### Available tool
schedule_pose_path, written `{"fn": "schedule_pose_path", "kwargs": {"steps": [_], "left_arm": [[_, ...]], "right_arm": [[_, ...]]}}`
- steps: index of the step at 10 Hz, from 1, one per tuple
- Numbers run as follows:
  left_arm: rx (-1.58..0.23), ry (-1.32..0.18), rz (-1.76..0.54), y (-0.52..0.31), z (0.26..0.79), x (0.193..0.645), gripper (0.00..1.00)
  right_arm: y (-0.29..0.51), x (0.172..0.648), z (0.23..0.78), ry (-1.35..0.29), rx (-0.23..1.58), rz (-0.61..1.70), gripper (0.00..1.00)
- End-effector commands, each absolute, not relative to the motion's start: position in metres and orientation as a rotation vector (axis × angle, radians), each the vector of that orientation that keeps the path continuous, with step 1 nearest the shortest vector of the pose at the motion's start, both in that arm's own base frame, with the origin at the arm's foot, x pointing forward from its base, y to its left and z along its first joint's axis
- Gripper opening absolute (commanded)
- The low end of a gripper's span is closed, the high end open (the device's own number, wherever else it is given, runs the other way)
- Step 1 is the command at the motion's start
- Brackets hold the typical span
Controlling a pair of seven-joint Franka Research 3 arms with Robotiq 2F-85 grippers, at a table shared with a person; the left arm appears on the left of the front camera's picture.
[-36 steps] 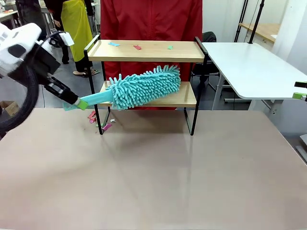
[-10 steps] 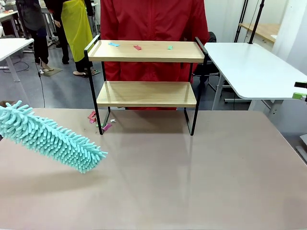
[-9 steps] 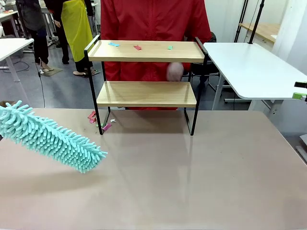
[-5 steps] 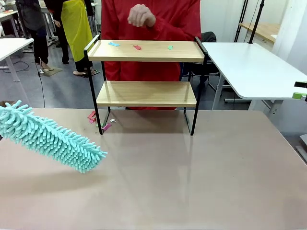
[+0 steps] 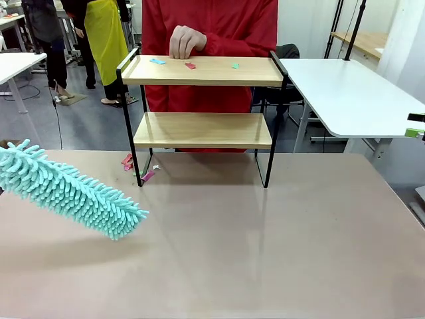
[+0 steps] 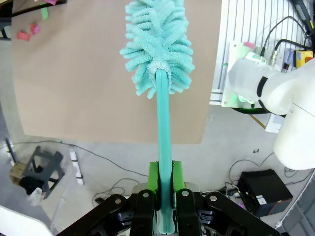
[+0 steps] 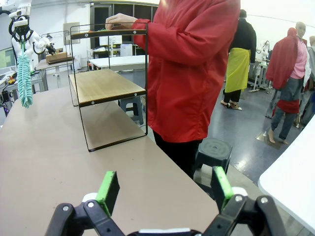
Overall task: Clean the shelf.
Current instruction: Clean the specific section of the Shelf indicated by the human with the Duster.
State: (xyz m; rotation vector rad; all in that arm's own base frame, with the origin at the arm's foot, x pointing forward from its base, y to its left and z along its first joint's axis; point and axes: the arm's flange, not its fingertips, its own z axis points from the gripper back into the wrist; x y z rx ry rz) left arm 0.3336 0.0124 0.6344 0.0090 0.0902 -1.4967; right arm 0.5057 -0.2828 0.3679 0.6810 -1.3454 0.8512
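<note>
Shelf (image 5: 202, 129): two light boards, black frame, scraps (image 5: 190, 65) on top; left claw (image 6: 165, 172) tight on duster (image 5: 73, 189), right claw (image 7: 166, 189) wide.

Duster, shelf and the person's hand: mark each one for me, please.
duster (image 5: 73, 193), front view, middle of the fluffy teal head.
shelf (image 5: 202, 130), front view, bare lower wooden board.
person's hand (image 5: 186, 41), front view, knuckles, over the top board.

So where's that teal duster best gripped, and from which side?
The duster is best taken by its slim, rigid handle, near the bare end, approached end-on, opposite the head. The fluffy head would likely just squash. The left pincer grips it so.
</note>
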Motion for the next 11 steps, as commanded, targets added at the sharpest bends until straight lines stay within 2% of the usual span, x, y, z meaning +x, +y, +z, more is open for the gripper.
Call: {"fn": "schedule_pose_path", "kwargs": {"steps": [1, 11], "left_arm": [[0.012, 0.081, -1.501, 0.0119, 0.6353, 0.3342, 0.14], [0.012, 0.081, -1.501, 0.0119, 0.6353, 0.3342, 0.14]], "right_arm": [[-0.2793, 0.5056, 0.3740, -1.319, 0.666, 0.842, 1.00], [-0.2793, 0.5056, 0.3740, -1.319, 0.666, 0.842, 1.00]]}}
